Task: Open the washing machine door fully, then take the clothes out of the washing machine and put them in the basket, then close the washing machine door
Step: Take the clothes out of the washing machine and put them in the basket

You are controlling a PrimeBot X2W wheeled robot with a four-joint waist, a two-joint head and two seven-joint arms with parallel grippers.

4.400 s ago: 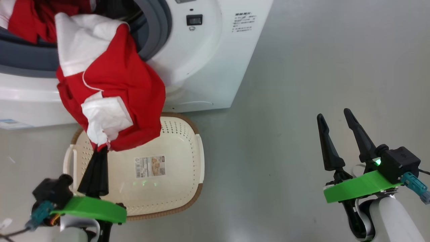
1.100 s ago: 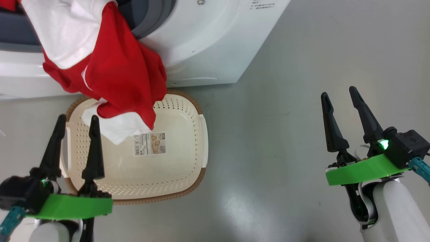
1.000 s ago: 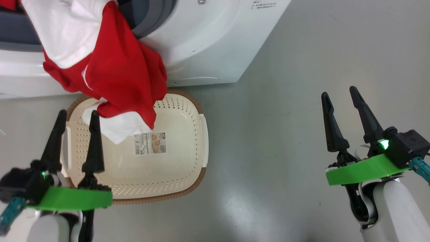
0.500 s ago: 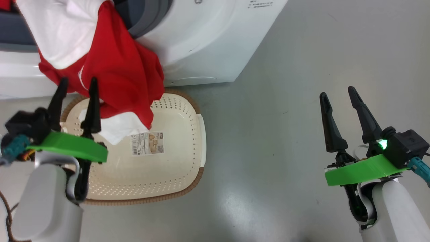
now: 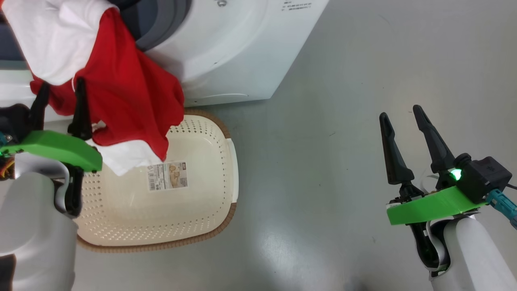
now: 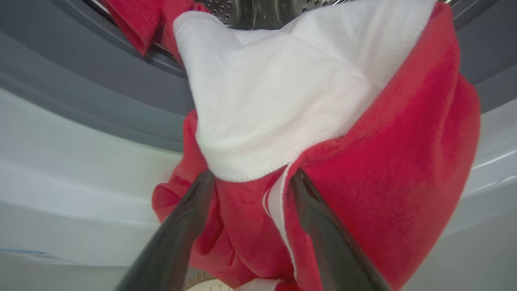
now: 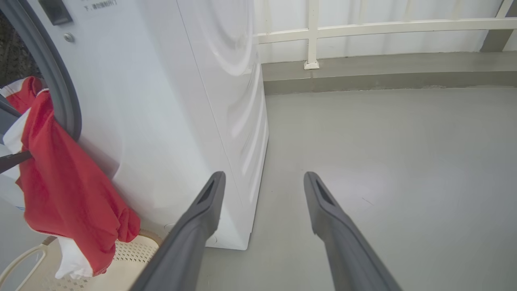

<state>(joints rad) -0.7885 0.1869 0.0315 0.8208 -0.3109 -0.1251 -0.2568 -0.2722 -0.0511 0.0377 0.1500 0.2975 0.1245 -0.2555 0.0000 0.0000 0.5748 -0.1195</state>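
- The left gripper [image 5: 61, 84] has its two dark fingers spread wide; in the left wrist view [image 6: 252, 176] a fold of the clothes [image 6: 383, 161] with a line of white trim lies between them, unpinched
- Whether either left fingertip [image 6: 204, 182] presses on the fabric cannot be told; both tips end right at the seam where a white patch meets the red
- In the head view that gripper is at the far left, raised in front of the hanging clothes [image 5: 121, 89], with its green bracket [image 5: 56, 147] over the basket's left part
- The clothes spill out of the steel drum [image 6: 250, 8], drape over the grey rubber ring [image 6: 101, 93] and hang down the white front of the washing machine [image 5: 226, 52]
- Their lower end, a white patch below the red, reaches down into the basket [image 5: 194, 133], just beside the paper label [image 5: 167, 176] on its bottom
- The basket stands on the grey floor [image 5: 323, 121], its far brown rim close against the foot of the machine
- The right gripper [image 5: 400, 113] is well apart at the lower right, fingers wide apart with nothing between them, above bare floor
- The right wrist view [image 7: 263, 176] looks past the machine's corner [image 7: 161, 101], with the clothes [image 7: 60, 182] at the left hanging into the basket [image 7: 133, 250], and a white railing [image 7: 363, 28] beyond the floor
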